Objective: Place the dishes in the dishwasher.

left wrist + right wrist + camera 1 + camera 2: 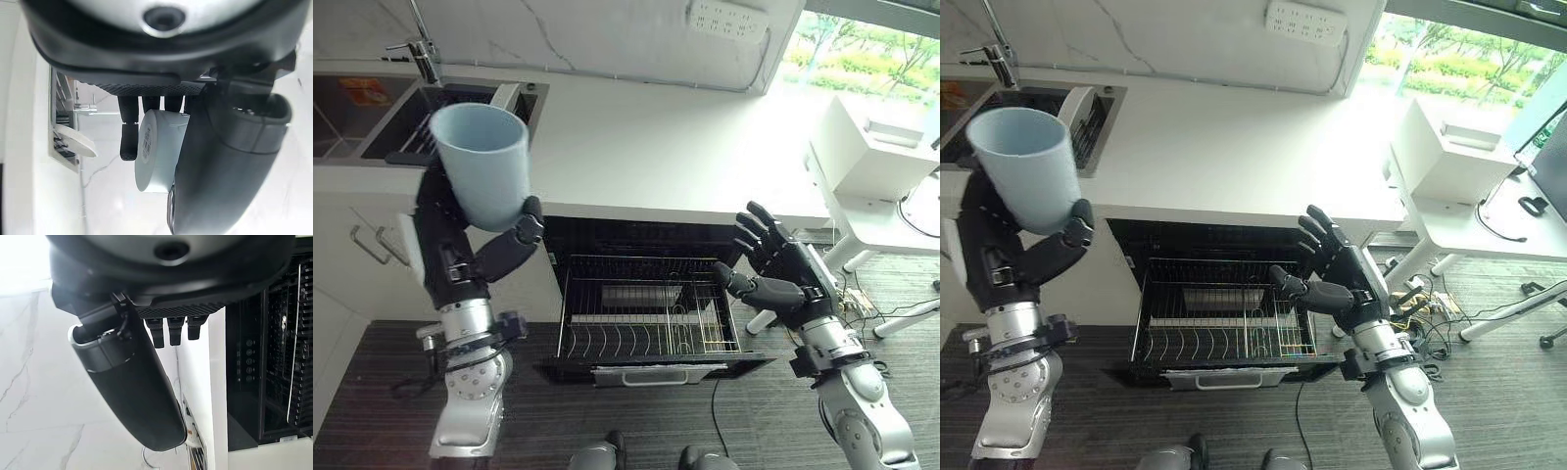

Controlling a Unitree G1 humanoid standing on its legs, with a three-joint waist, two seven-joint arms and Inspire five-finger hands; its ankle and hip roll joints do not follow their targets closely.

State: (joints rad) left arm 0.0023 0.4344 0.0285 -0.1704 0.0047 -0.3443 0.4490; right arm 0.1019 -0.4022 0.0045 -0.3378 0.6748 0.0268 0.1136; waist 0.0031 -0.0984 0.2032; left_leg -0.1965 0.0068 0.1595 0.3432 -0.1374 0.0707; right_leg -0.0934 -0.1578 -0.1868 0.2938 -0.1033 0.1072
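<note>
Raised above the white countertop (656, 137), the robot's left hand (460, 245) grips a pale blue cup (484, 162), thumb curled against one side and fingers wrapped round the other. The cup is held upright, mouth up, in front of the sink (401, 113) set into the counter's left end, where a chrome faucet (423, 44) stands at the back edge. From the left wrist, the cup's flat base (146, 147) faces the camera, pinched between the fingers (128, 142) and the thick thumb, with a white dish (73, 142) lying in the sink's rack beyond.

Below the counter, the dishwasher (646, 294) is open, and its wire rack (646, 333) is pulled out over the dark wood-patterned floor (372, 362). Rows of upright tines run along the rack's front; no dishes can be made out in it.

On the other side, the right hand (773, 269) hangs in the air just beside the rack's right edge, fingers spread wide and straight, thumb pointing toward the rack, holding nothing. The right wrist view shows the same relaxed fingers (168, 330) extended past the counter's edge, with the dark dishwasher interior beside them.

Farther right, a white table (1469, 220) carries a white box (1440, 147), near a bright window. A white power strip (1304, 22) is fixed to the marble backsplash behind the counter.
</note>
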